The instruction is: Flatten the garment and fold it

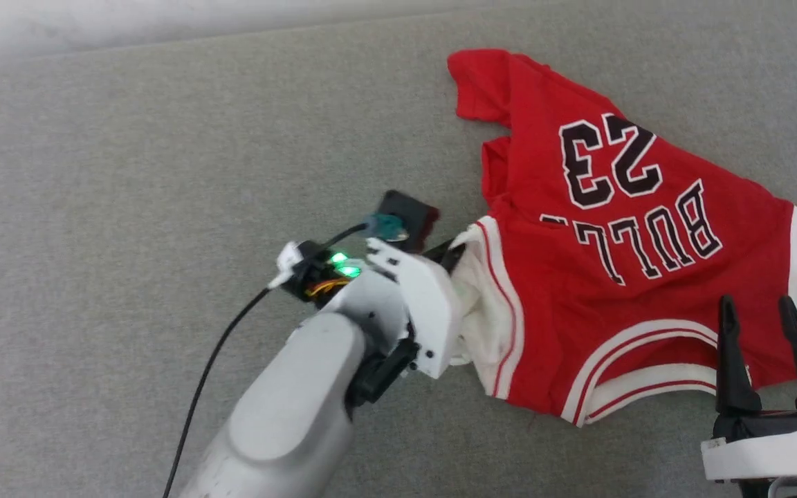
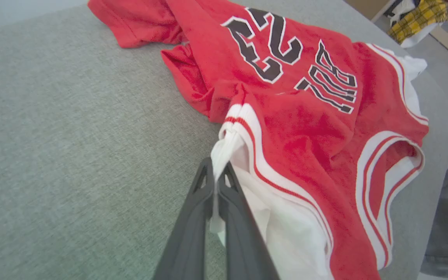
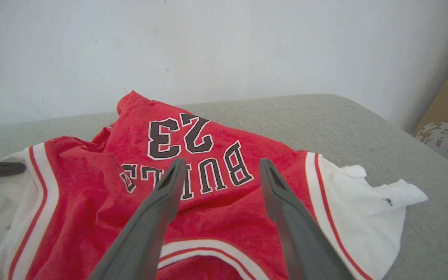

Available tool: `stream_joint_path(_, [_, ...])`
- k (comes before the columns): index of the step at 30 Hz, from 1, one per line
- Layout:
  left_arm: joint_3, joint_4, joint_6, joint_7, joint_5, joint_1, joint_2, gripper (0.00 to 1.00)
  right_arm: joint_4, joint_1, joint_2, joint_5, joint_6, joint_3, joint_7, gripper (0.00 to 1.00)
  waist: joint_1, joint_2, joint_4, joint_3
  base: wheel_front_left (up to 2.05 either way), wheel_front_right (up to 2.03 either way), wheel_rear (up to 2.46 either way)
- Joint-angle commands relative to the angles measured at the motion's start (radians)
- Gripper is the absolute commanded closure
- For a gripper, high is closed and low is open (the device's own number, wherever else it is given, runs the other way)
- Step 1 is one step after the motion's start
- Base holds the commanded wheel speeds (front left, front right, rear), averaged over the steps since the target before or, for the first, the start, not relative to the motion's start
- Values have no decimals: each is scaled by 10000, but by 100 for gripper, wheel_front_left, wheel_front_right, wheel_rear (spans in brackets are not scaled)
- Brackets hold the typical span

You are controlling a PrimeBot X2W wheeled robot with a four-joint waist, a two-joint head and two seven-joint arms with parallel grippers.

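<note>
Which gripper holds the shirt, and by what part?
The left gripper pinches the garment by the edge of its white sleeve; the right gripper is open, holding nothing.

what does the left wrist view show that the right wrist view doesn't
Left wrist view: the left hand shut on a white sleeve edge of the garment, and a yellow plaid cloth beyond the grey surface. Right wrist view: the right hand open over the lettering, and a white wall behind. Both: the red garment, rumpled, with the 23 print facing up, on the grey surface.
</note>
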Motion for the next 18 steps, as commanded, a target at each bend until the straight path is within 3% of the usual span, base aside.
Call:
stream_joint_path(1, [245, -258, 193, -92, -146, 385, 210, 100, 23, 70, 24, -56, -7, 3, -46, 0, -1, -1, 324, -359, 0, 0, 0])
stream_joint_path(7, [1827, -2077, 1329, -184, -699, 2308, 1588, 100, -48, 254, 24, -97, -7, -92, 66, 0, -1, -1, 621, -513, 0, 0, 0])
stream_joint_path(12, [3016, -2596, 2312, -705, -304, 3316, 2765, 100, -140, 276, 24, -149, -7, -101, 176, 0, -1, -1, 747, -408, 0, 0, 0])
stream_joint_path(14, [3217, -2488, 2506, -1157, -246, 3447, 2757, 100, -188, 271, 24, -192, -7, -56, 252, 0, -1, -1, 784, -370, 0, 0, 0])
stream_joint_path(15, [3180, -2436, 2537, -1356, -172, 3472, 2706, 76, -212, 262, 24, -211, -7, -37, 288, 0, -1, -1, 792, -354, 0, 0, 0])
stream_joint_path(16, [3122, -2369, 2518, -1502, -205, 3483, 2572, 27, -238, 248, 24, -225, -7, -32, 321, 0, -1, -1, 802, -338, 0, 0, 0])
stream_joint_path(17, [3119, -2280, 2487, -1660, -340, 3453, 2374, 0, -265, 234, 24, -240, -7, -44, 348, 0, -1, -1, 823, -320, 0, 0, 0])
stream_joint_path(18, [3106, -2190, 2453, -1854, -431, 3394, 2192, 0, -288, 216, 24, -257, -7, -50, 371, 0, -1, -1, 838, -309, 0, 0, 0])
